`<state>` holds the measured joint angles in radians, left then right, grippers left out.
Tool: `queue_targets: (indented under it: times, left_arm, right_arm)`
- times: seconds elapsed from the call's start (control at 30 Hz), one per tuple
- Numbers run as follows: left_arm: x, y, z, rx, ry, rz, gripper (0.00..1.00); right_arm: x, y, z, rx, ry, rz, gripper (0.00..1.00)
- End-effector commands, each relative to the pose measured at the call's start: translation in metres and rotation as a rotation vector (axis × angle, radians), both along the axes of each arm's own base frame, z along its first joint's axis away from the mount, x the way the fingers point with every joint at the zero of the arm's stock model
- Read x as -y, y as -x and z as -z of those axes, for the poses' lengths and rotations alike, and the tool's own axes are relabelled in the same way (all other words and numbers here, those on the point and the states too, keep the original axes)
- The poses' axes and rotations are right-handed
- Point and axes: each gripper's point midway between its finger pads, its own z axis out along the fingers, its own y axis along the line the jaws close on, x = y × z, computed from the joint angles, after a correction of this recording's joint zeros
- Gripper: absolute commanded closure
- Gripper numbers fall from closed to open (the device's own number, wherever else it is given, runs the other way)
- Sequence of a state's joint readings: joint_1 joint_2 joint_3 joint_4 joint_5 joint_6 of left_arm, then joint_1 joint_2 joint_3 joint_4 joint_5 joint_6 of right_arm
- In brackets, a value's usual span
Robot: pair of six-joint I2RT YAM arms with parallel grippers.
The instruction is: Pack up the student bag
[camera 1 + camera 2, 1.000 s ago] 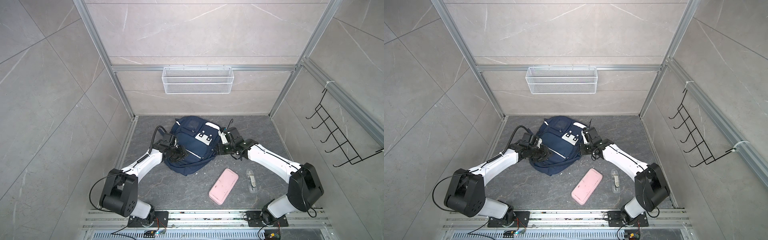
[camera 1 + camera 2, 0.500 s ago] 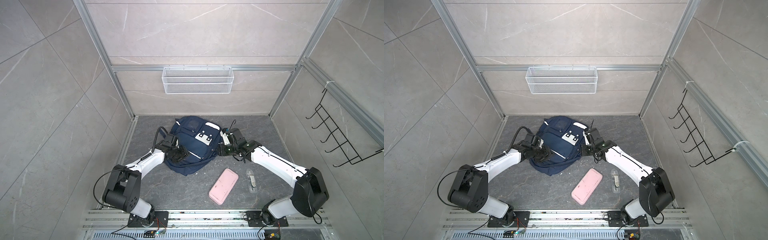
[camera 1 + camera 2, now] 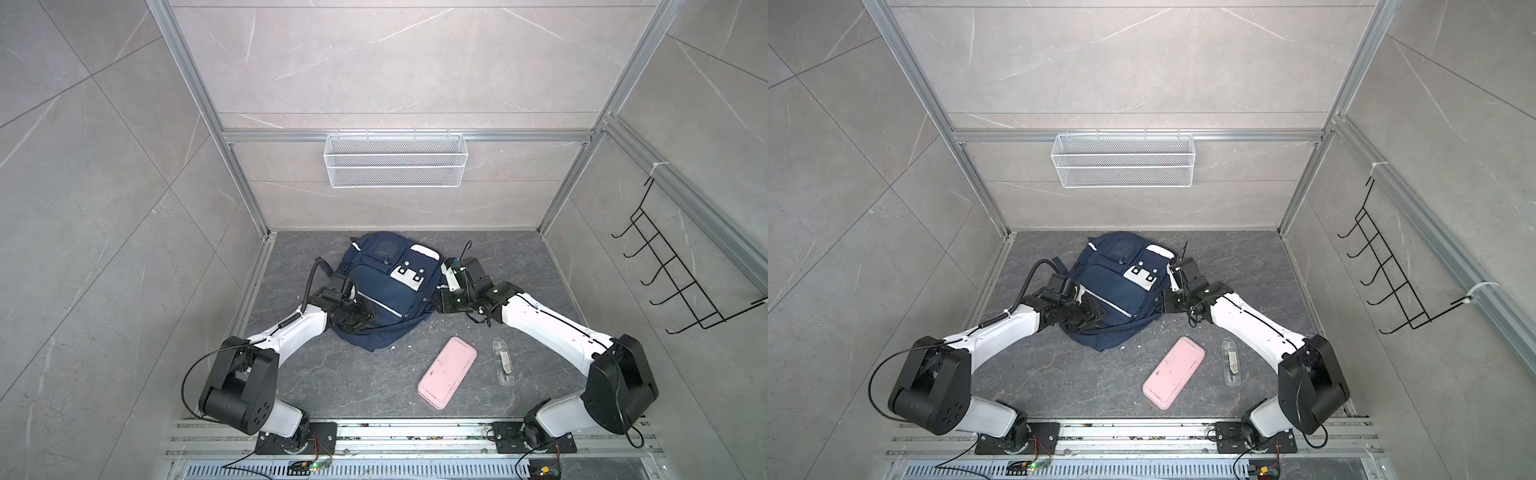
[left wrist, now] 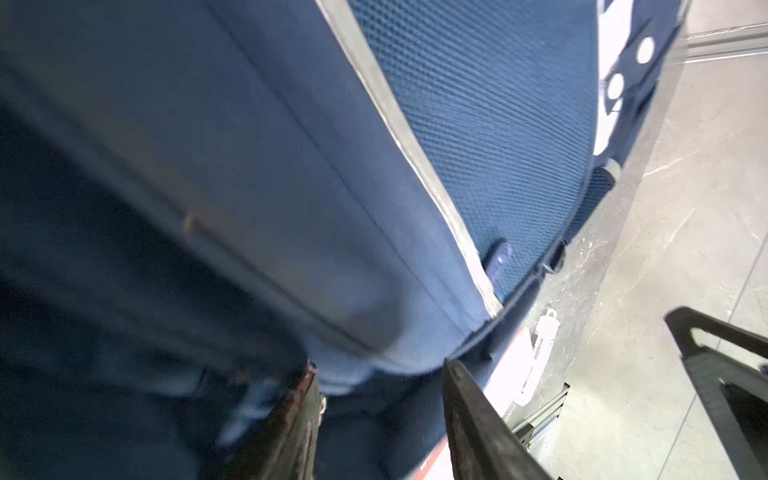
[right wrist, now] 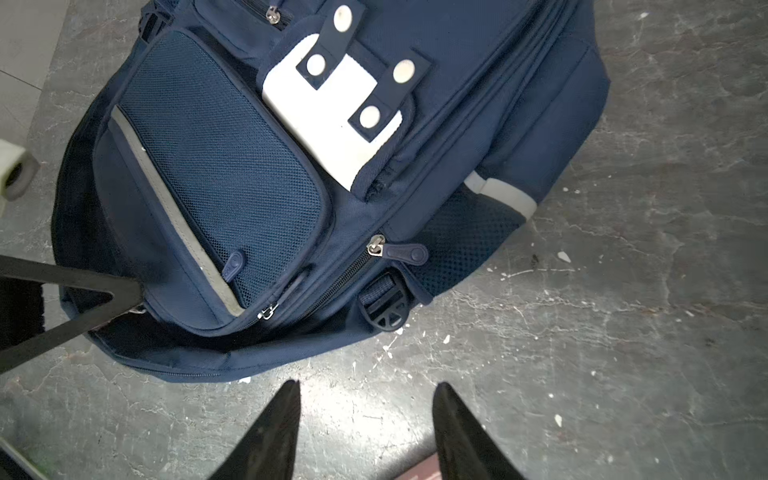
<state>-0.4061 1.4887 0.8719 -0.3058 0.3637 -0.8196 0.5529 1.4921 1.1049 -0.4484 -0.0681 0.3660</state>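
The student bag [image 3: 386, 286] [image 3: 1121, 286] is navy with white patches and a silver stripe, and lies flat on the dark floor with its front up. My left gripper [image 3: 360, 318] [image 3: 1094, 316] presses into its left flank. In the left wrist view its jaws [image 4: 380, 370] stand apart, and a fold of the bag [image 4: 478, 104] bulges between them. My right gripper [image 3: 439, 305] [image 3: 1160, 305] is beside the bag's right flank. In the right wrist view it [image 5: 365, 392] is open over bare floor, just off the bag's [image 5: 232, 166] edge, near a zipper pull [image 5: 401, 252].
A pink oblong case [image 3: 447, 372] [image 3: 1173, 372] lies on the floor in front of the bag. A small clear packet [image 3: 503, 360] lies to its right. A white wire basket [image 3: 395, 166] hangs on the back wall. A black hook rack [image 3: 681, 286] is on the right wall.
My left gripper has moved a little toward the near side along the bag's flank. The bag, the case and the jaw openings look the same.
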Motion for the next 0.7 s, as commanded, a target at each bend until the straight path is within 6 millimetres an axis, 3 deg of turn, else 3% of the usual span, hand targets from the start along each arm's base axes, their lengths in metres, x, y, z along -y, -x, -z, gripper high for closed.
queue_targets:
  times: [0.0, 0.17, 0.4, 0.67]
  left_arm:
    - [0.007, -0.021, -0.007, 0.046, 0.001, -0.005, 0.5]
    - [0.013, -0.033, -0.003, 0.039, 0.007, -0.008, 0.55]
    - [0.025, -0.05, -0.026, 0.087, 0.044, 0.015, 0.98]
    - [0.034, -0.051, -0.09, 0.185, 0.122, 0.052, 1.0]
  right_arm:
    - [0.002, 0.002, 0.0, -0.002, -0.004, 0.014, 0.46]
    - [0.005, 0.006, 0.0, -0.006, 0.002, 0.015, 0.46]
    - [0.006, 0.007, 0.003, -0.005, 0.005, 0.014, 0.47]
    - [-0.003, 0.001, 0.01, -0.006, -0.019, -0.002, 0.47]
